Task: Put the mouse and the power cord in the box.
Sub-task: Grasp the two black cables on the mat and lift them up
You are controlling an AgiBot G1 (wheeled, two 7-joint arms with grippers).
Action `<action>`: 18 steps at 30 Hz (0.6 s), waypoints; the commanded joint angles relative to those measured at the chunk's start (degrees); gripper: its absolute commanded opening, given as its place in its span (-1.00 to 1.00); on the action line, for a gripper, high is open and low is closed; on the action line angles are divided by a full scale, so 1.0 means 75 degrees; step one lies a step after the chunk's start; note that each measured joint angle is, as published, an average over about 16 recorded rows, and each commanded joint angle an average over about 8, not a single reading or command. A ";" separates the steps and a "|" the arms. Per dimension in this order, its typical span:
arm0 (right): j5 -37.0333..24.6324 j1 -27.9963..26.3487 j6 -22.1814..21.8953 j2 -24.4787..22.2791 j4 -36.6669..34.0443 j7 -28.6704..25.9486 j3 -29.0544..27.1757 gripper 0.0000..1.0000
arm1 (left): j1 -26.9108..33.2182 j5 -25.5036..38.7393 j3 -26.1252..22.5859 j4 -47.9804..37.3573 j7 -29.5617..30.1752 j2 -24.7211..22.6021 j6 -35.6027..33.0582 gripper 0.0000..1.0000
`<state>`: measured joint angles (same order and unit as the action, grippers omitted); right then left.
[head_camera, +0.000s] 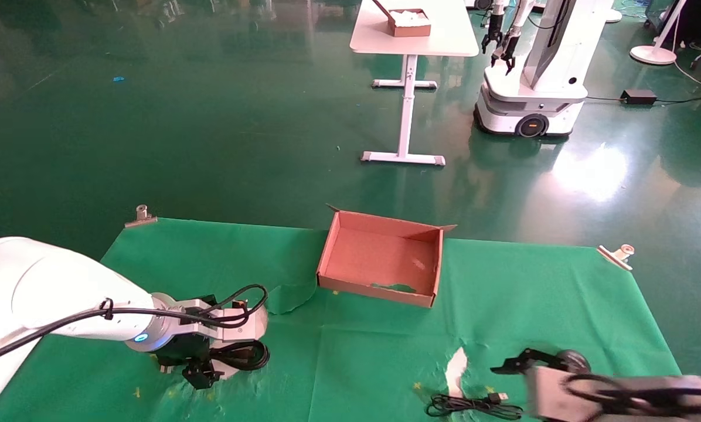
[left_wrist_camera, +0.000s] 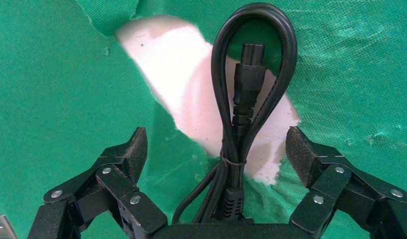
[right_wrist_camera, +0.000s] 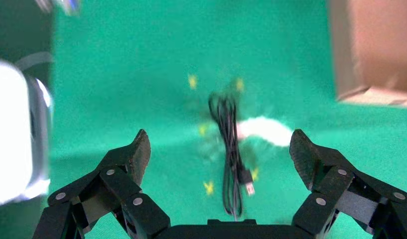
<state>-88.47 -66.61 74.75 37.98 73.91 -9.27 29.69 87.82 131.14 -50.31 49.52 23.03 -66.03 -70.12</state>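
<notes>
A green cloth covers the worktop (head_camera: pixel 385 351). The shallow brown cardboard box (head_camera: pixel 380 258) sits empty at the far middle, its torn front edge facing the robot.

At the near left, the left tool (left_wrist_camera: pixel 218 149) hangs directly over the thick black rubbery power cord (left_wrist_camera: pixel 246 89), fingers spread wide with 1 pad on each side of the bundle and neither touching it. The cord lies in tied loops on a bare white patch where the cloth is torn, and its long axis runs straight out from the tool, between the fingers. It looks lined up for closing on the bundle near its tie. The box lies ahead and to the right of this arm.

At the near right, the right tool (right_wrist_camera: pixel 218 154) is also wide open and empty, above the thin black USB cable (right_wrist_camera: pixel 231 149), which lies lengthwise between its fingers. The small black mouse (head_camera: pixel 573 358) is mostly hidden behind the blurred right arm in the head view, so its exact position is hard to make out.
</notes>
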 commanded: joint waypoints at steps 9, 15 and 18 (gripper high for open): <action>-0.2512 -0.1245 -0.0185 0.1793 -0.1584 -0.0014 0.1180 1.00 | 0.0007 -0.0005 0.0001 -0.0027 -0.0017 -0.0008 0.0007 1.00; -0.2896 -0.1554 -0.0325 0.2261 -0.2428 0.0255 0.1379 1.00 | 0.0008 -0.0005 0.0000 -0.0033 -0.0020 -0.0009 0.0009 0.80; -0.2969 -0.1637 -0.0392 0.2385 -0.2657 0.0316 0.1399 0.79 | 0.0008 -0.0004 0.0000 -0.0038 -0.0020 -0.0011 0.0013 0.08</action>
<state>-110.40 -78.62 71.98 55.48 54.76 -7.13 40.04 87.88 131.12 -50.31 49.24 22.88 -66.11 -70.02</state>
